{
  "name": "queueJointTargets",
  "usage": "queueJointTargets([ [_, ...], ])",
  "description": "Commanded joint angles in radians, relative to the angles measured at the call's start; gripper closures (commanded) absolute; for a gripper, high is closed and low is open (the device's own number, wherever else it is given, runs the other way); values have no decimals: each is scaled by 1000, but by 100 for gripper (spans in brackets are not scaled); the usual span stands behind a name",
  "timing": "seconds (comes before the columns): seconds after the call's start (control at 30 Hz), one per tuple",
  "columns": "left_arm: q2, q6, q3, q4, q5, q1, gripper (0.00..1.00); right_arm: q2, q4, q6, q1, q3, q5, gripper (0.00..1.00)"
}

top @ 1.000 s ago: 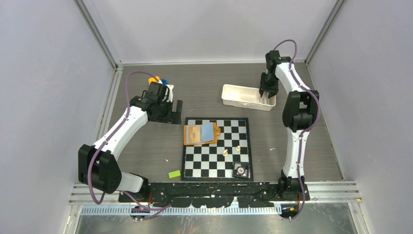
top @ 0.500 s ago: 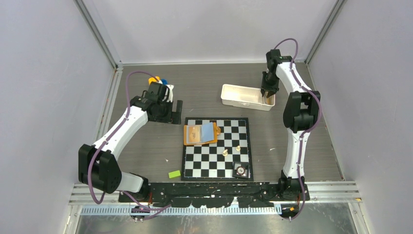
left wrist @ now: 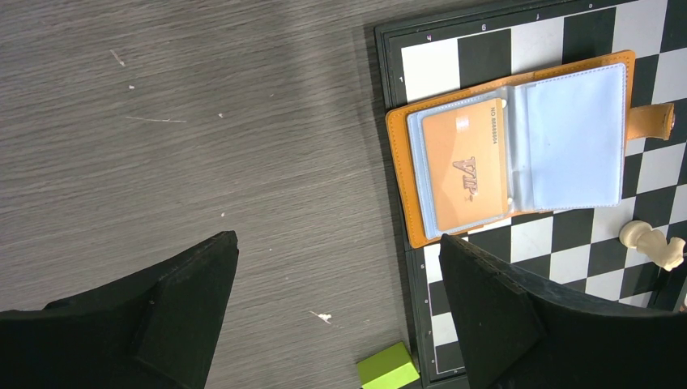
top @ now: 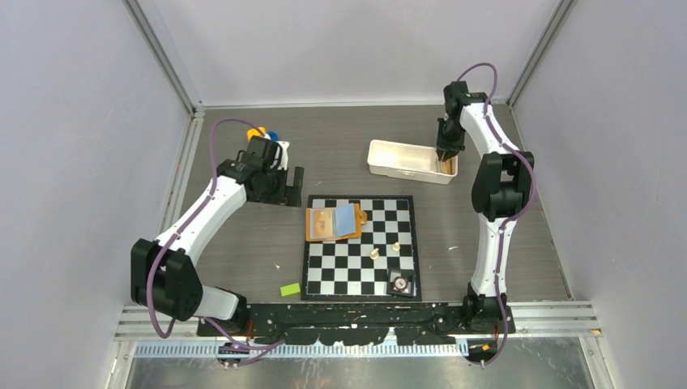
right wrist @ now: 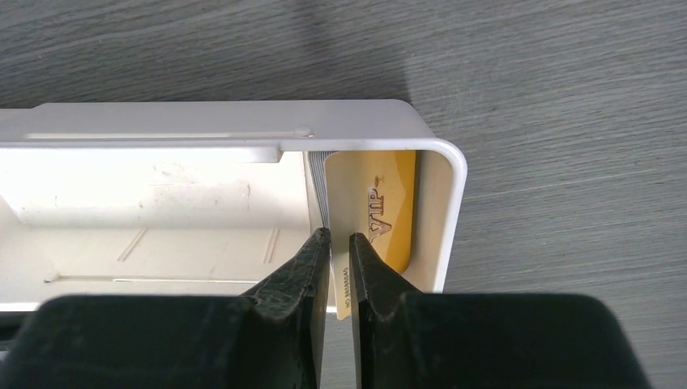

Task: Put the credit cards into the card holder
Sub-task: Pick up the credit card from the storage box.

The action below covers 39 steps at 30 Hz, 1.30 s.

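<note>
Lying nearest the arm bases, a small green block (top: 290,288) rests on the grey wood-grain worktop (left wrist: 162,121), just off the near left corner of the chessboard (top: 360,271). Two pale chess pieces (top: 375,254) stand close together near the board's middle.

On the board's far left corner the card holder (left wrist: 398,178) lies spread open and flat, its orange-tan edge overhanging the board's frame a little. An orange VIP card (left wrist: 466,174) is tucked in its left clear sleeve. The right sleeve (left wrist: 575,138) looks pale blue, and the snap tab (left wrist: 652,121) sticks out on the right.

The left end effector (left wrist: 336,243) hangs over the worktop just left of the holder, fingers spread wide and gripping nothing.

Farther back and to the right, a white tray (right wrist: 243,113) sits on the worktop, apart from the board. The right end effector (right wrist: 339,237) reaches down into the tray's right end. Its fingers are pressed nearly together, pinching the edge of a gold VIP card (right wrist: 381,211) that stands on edge against the end wall. More thin card edges (right wrist: 316,186) show just beside it.
</note>
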Motion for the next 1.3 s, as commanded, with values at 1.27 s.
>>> queueJointTargets([
  [1.27, -58, -2, -4, 17, 40, 5, 4, -365, 76, -10, -2, -106, 97, 100],
])
